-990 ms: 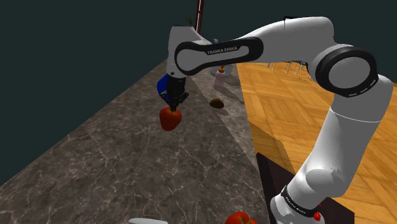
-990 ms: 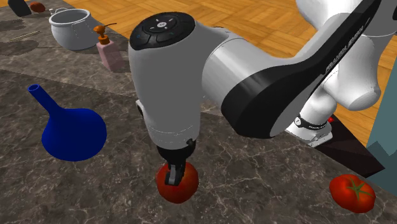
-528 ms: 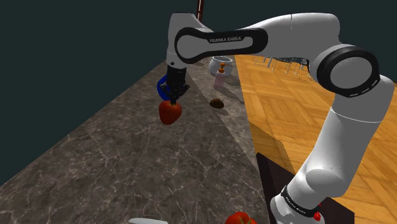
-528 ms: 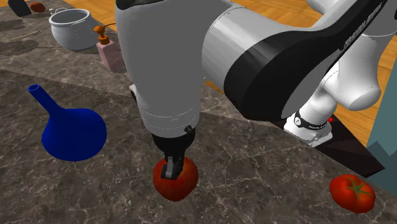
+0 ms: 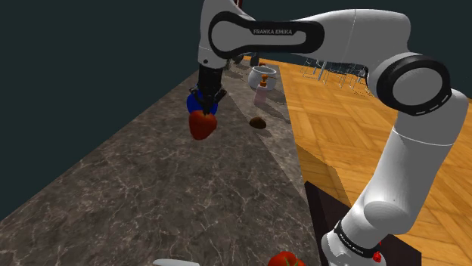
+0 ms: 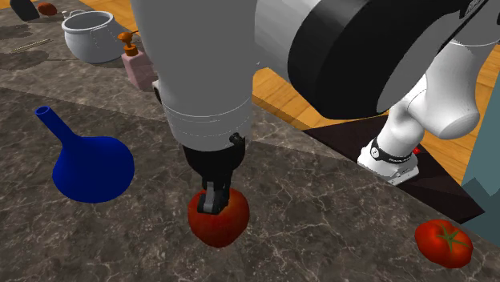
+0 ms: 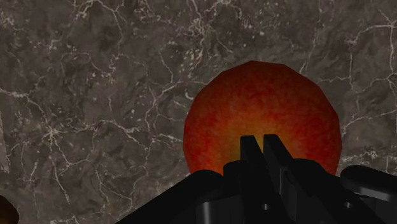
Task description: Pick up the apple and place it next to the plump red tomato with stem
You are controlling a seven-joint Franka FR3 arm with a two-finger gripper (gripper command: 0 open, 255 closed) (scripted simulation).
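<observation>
Gripper (image 6: 211,202) nearly closed, pinching top of red apple (image 6: 218,224); apple hangs just under it, above dark marble worktop (image 6: 320,200). Tomato (image 6: 443,242) sits well apart to one side, blue flask (image 6: 90,167) on the opposite side.

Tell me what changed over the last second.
The tool, shut on the apple, lifted it higher above the dark stone counter, and the grip held throughout. The tomato, blue flask, pot and pink bottle stayed put.
</observation>
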